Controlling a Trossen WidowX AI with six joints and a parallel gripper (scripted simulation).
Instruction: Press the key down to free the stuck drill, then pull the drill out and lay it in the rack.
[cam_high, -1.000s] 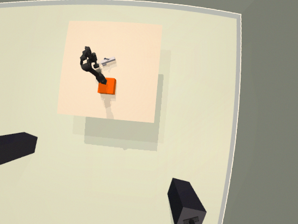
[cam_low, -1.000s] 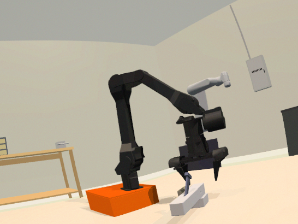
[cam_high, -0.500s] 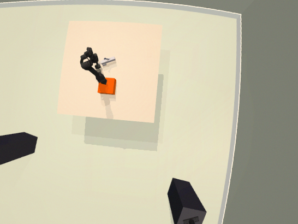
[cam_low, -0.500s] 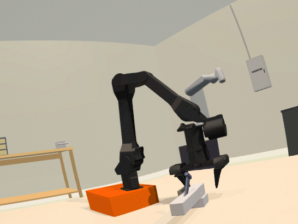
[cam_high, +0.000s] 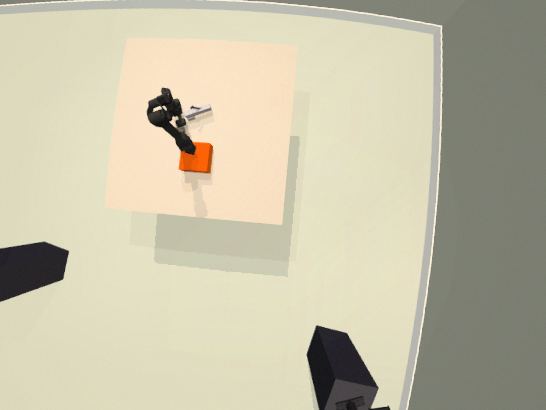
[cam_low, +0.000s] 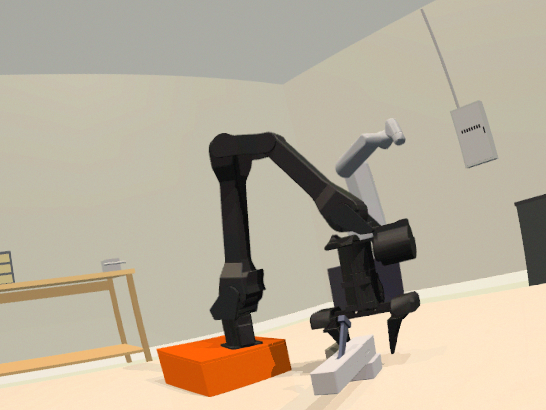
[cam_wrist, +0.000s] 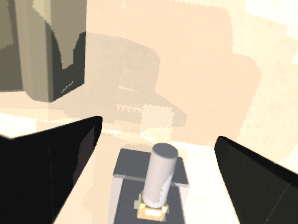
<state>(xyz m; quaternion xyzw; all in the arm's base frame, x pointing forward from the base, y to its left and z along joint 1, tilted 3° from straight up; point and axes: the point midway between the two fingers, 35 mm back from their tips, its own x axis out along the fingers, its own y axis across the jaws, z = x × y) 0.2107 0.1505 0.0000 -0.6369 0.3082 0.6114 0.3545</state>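
Observation:
A pale grey block (cam_high: 202, 111) (cam_low: 332, 377) lies on the light surface, with a slim blue-grey key (cam_low: 343, 337) standing up from it, tilted. In the wrist view the end of the block is dark, and a grey cylinder (cam_wrist: 162, 175), which looks like the drill's shank, sticks out of a brass-coloured collar (cam_wrist: 152, 211). My gripper (cam_wrist: 159, 132) is open and points down at the block's end, one finger on each side of the cylinder, touching neither side. An olive-beige block (cam_wrist: 52, 55), seemingly the rack, stands at the upper left of the wrist view.
The orange base box (cam_high: 196, 162) (cam_low: 200, 372) carries my arm, left of the grey block in the exterior view. A wooden table (cam_low: 65, 278), a wall box (cam_low: 474, 142) and another, pale arm (cam_low: 362, 150) are in the background.

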